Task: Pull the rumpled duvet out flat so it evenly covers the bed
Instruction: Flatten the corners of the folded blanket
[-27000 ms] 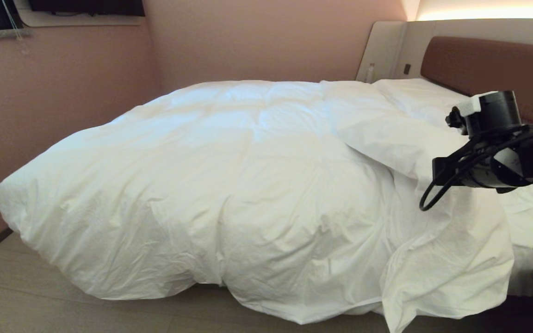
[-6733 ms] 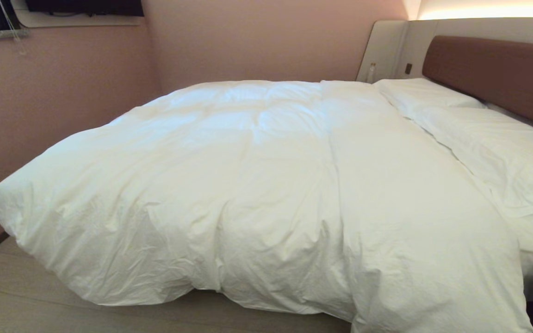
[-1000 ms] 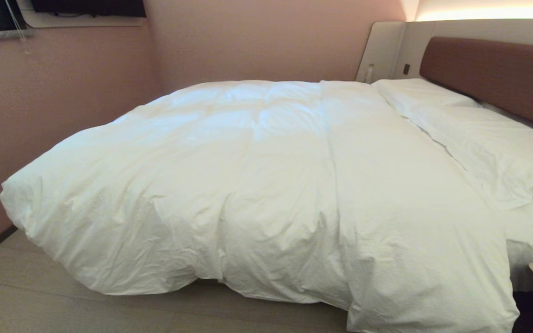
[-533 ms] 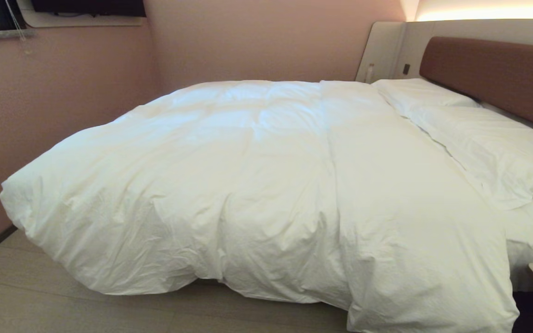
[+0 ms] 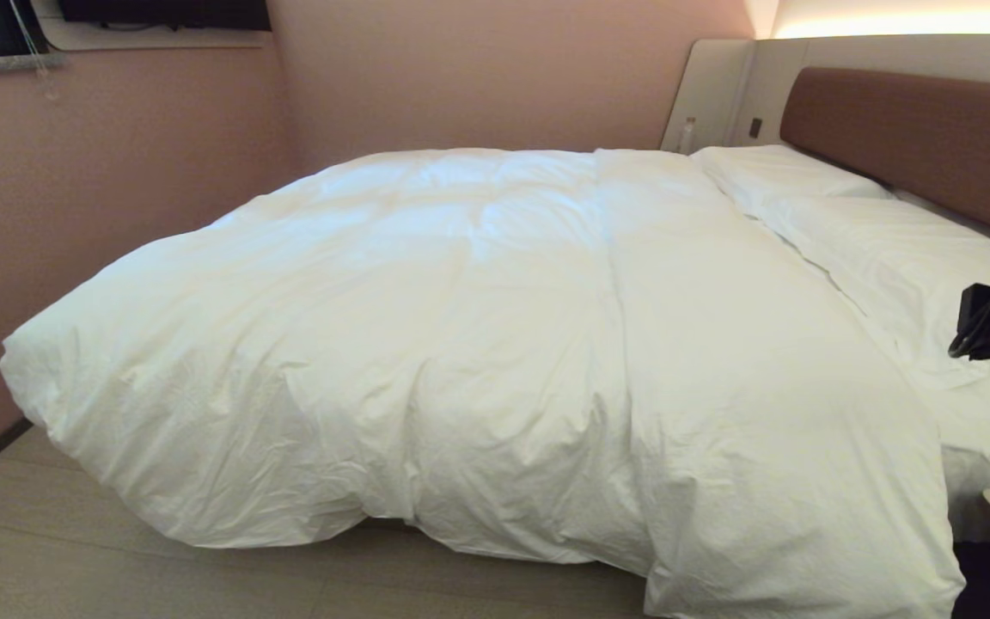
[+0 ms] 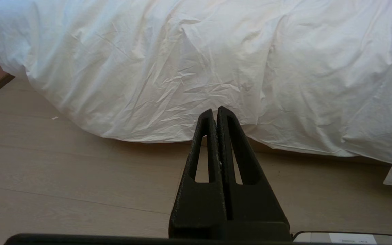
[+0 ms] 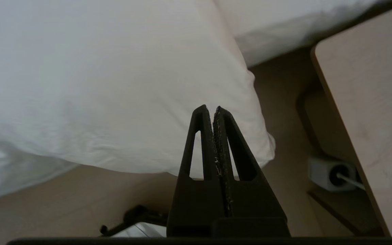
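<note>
the duvet [image 5: 495,344] is lying spread over the bed [image 5: 989,430], its near edge hanging over the bed's side down to the floor [image 5: 48,550], its top edge stopping short of the pillows [image 5: 882,249] by the headboard [image 5: 916,129]. the right gripper [image 7: 213,109] is hanging above the duvet's near corner beside a nightstand [image 7: 369,85], jaws pressed together, holding nothing. the left gripper [image 6: 215,110] is sitting low, jaws together, pointing at the overhanging edge.
</note>
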